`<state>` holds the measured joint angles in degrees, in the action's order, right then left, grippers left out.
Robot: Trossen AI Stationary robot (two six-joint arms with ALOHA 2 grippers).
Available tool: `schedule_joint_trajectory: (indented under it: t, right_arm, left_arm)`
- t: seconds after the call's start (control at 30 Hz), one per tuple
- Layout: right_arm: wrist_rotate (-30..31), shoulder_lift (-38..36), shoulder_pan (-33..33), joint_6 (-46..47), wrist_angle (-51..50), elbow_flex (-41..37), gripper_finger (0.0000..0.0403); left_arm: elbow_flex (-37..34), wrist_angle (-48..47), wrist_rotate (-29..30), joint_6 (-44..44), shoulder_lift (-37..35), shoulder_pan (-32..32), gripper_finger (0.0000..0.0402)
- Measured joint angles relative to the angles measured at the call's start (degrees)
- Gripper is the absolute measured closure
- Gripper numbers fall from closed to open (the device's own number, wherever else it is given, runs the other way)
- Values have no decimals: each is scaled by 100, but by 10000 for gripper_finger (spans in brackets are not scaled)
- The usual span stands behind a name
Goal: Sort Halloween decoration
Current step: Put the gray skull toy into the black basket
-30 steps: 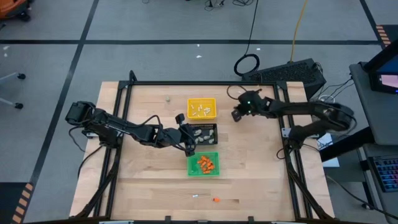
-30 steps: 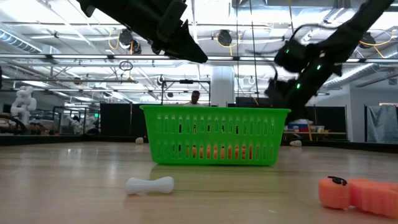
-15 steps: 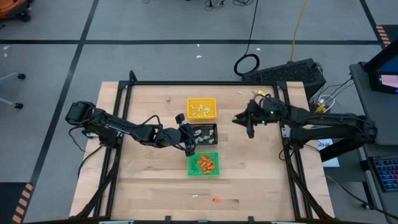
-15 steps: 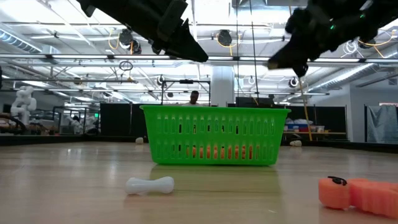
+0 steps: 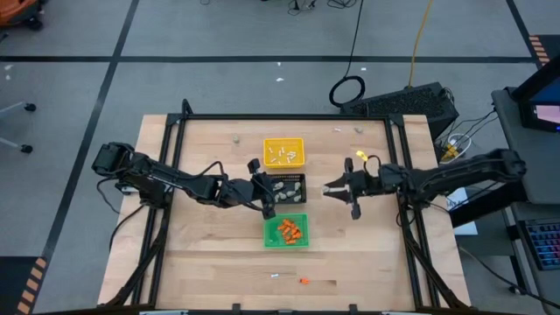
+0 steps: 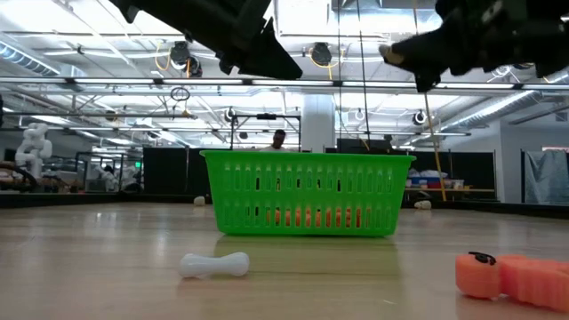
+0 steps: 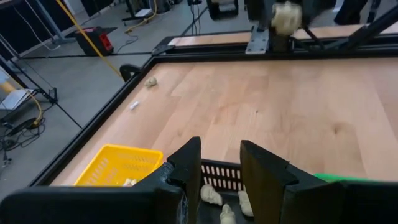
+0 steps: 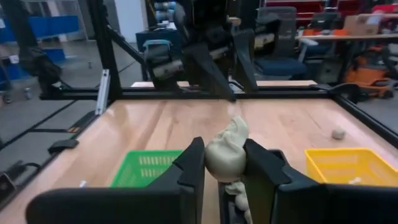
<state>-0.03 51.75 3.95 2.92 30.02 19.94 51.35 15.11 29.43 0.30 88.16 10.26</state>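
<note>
Right hand (image 5: pixel 331 189) is clamped on a beige-grey lump (image 8: pixel 227 153), carried above the counter (image 5: pixel 210 254) just right of the black tray (image 5: pixel 301 186); that tray lies to its left. Left hand (image 7: pixel 219 163) hovers over the same tray, fingers parted, empty.

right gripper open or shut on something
Shut on a beige-grey lump: the right gripper jaws pinch it from both sides, held in the air beside the black tray.

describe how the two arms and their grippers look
Both arms are dark, slim and jointed, with black cables looped along them. The left gripper and right gripper each end in two blocky black fingers. A yellow-orange cable or tag shows by the right wrist.
</note>
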Motion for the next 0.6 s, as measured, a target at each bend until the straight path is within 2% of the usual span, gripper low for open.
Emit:
schedule_joint_trajectory:
  t: [0.2,0.6]
  right_arm:
    - [322,367,148,-168,1024,-467,342]
    - [304,594,144,-696,1093,-485,342]
  left_arm:
    - [2,0,-4,-3,0,2,288]
    - [2,-14,-59,-155,0,227,288]
